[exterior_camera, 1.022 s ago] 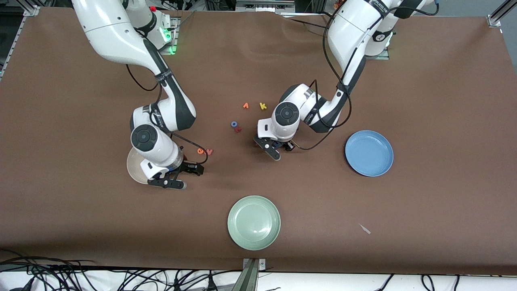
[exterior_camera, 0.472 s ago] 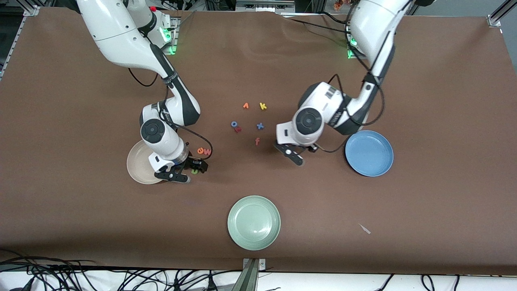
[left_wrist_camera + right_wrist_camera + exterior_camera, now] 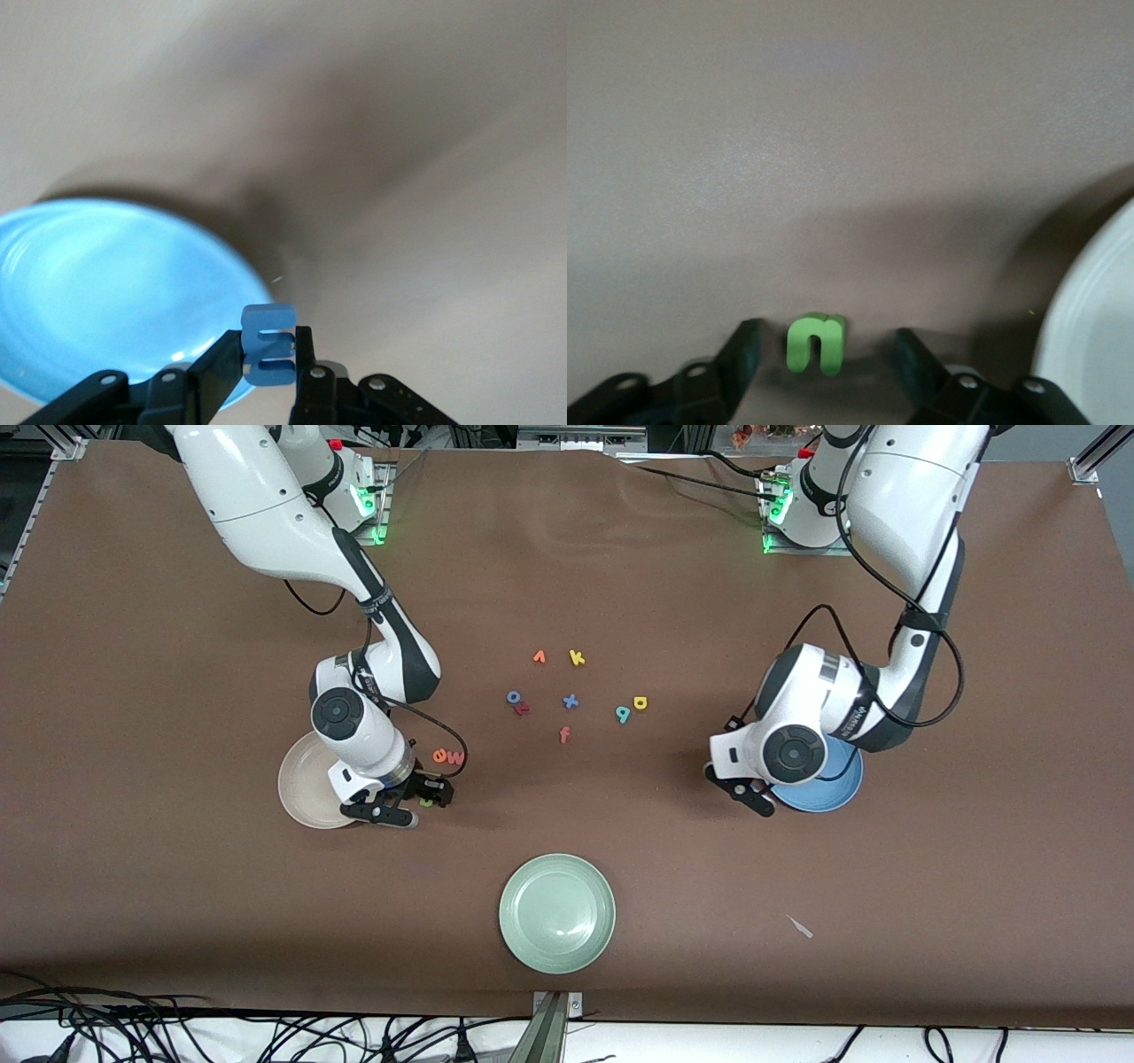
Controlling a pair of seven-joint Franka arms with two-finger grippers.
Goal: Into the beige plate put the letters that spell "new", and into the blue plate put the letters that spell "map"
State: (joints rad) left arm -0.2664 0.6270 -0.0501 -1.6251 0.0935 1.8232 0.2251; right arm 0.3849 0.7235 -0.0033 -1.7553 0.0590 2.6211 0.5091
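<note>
Between right fingers (image 3: 819,350) spread apart, green n (image 3: 816,343), left fingers (image 3: 270,354) clamping light blue m (image 3: 267,355).

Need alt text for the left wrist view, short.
The left gripper pinches a small light blue letter m between its black fingers, at the rim of the blue plate. Brown table fills the rest.

Both arms wear glossy white shells with black joint bands and round dark caps. Black cables loop alongside. Green lights glow at the bases
</note>
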